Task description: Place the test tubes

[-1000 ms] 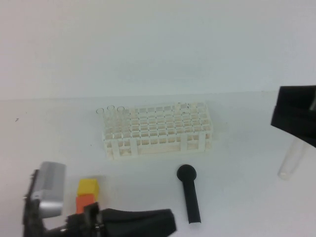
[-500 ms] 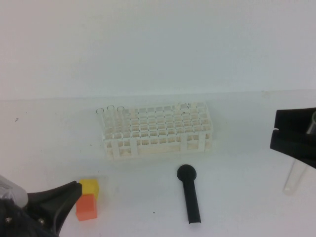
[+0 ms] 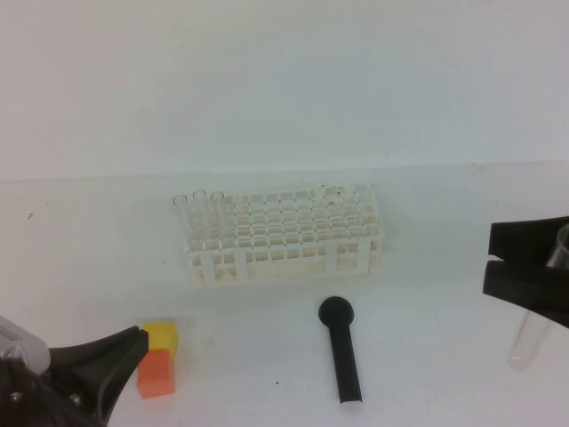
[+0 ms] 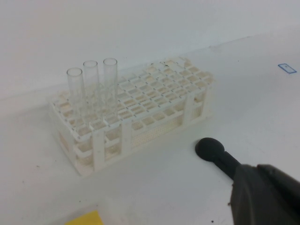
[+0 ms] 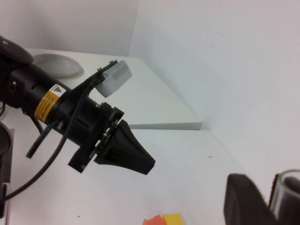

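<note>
A white test tube rack (image 3: 284, 238) stands mid-table, with three clear tubes (image 3: 197, 210) upright in its near left corner. The left wrist view shows the same rack (image 4: 140, 110) and tubes (image 4: 92, 86). At the right edge my right gripper (image 3: 533, 267) is shut on a clear test tube (image 3: 524, 340), which hangs upright with its bottom near the table, well right of the rack. In the right wrist view the tube's rim (image 5: 288, 194) sits beside one finger (image 5: 243, 201). My left gripper (image 3: 111, 356) is low at the near left, shut and empty, pointing toward the rack.
A black round-headed stick (image 3: 342, 347) lies in front of the rack and also shows in the left wrist view (image 4: 213, 151). A yellow block (image 3: 161, 335) and an orange block (image 3: 156, 372) sit beside the left gripper's tip. The left arm (image 5: 70, 112) shows in the right wrist view.
The left arm swung round from lying along the near edge to pointing at the rack. The right gripper came nearer and lower with the tube.
</note>
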Controlling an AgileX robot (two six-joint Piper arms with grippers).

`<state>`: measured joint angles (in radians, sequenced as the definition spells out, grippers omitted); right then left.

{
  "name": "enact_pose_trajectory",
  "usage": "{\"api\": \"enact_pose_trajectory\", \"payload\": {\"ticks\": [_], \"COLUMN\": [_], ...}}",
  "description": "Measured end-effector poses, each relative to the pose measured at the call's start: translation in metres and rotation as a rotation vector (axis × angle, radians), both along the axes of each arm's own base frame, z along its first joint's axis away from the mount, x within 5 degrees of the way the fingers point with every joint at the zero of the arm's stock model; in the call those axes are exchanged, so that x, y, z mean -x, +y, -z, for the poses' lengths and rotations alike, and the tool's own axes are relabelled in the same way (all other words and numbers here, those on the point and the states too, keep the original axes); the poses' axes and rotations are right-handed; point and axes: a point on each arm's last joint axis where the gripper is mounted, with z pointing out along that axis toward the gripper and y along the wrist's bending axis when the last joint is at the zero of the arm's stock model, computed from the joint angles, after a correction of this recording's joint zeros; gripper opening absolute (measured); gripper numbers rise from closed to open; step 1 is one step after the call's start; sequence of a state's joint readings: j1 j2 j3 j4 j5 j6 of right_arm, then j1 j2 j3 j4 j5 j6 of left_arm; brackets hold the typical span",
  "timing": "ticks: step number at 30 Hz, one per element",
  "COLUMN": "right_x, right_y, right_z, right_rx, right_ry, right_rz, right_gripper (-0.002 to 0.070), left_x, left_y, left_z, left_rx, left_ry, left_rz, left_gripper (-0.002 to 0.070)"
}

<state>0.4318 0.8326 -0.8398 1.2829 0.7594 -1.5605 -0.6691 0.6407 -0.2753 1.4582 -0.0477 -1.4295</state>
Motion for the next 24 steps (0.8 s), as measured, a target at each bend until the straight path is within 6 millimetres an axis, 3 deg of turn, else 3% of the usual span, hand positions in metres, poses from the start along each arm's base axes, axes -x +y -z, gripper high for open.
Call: {"api": "enact_pose_trajectory", "payload": {"ticks": [15, 24], "right_x": [0.001, 0.001], "right_y": [0.0, 0.0], "right_z": [0.001, 0.001], "right_rx": [0.022, 0.039], "right_ry": [-0.022, -0.06], "right_rz": [-0.01, -0.024], "right_gripper": [0.0113, 0.0113], "left_x": [0.0, 0.018], "left_y": [0.0, 0.029], "left_z": [0.0, -0.003], "left_rx": [-0.002, 0.083], "left_ry": [-0.005, -0.135], "left_rz": [0.001, -0.116], "left_gripper": [-0.0001, -0.0001]}}
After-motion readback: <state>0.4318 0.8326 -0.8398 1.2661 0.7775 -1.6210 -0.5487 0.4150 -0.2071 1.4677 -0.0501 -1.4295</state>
